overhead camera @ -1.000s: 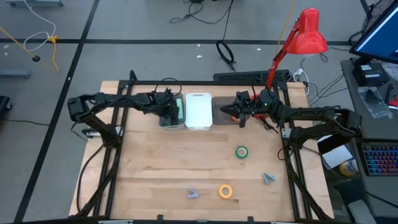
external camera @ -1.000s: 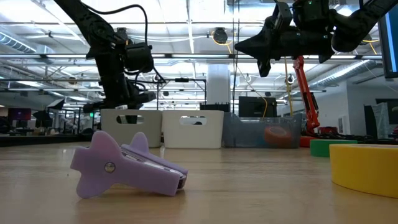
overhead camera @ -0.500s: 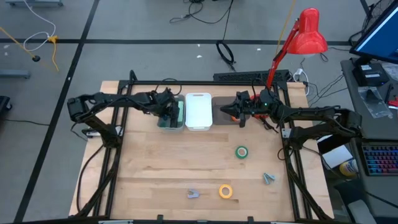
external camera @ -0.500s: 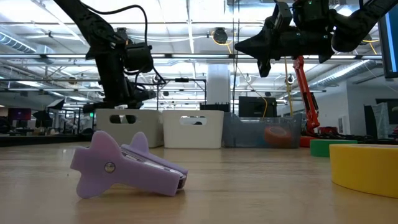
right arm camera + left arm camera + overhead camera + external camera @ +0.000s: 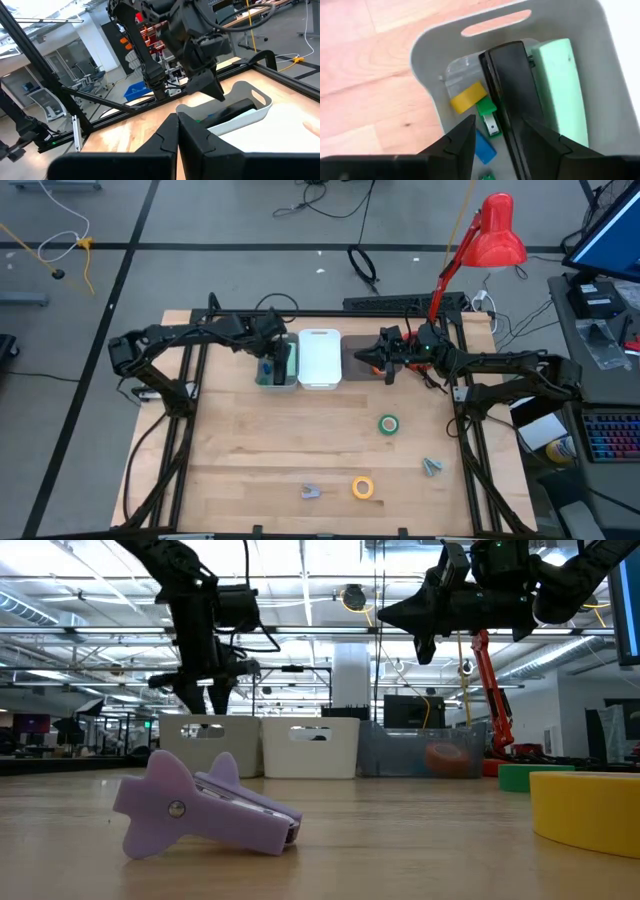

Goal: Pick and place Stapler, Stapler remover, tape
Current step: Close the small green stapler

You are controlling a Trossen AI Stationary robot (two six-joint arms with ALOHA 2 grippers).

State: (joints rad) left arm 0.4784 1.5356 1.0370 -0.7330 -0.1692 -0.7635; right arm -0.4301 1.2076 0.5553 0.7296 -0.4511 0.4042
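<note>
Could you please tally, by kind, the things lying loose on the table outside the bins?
Tape rolls: 2 (green, yellow)
Staple removers: 2 (purple, grey)
Total: 4

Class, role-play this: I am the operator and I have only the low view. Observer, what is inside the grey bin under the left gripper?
Observer: A black stapler lies beside a mint green stapler in the grey bin.
Operator: Is the left gripper holding either one?
Observer: No, the left gripper hangs open above them, empty.
Operator: Is there anything on the table that I miss?
Observer: A grey staple remover lies near the table's right edge.
</note>
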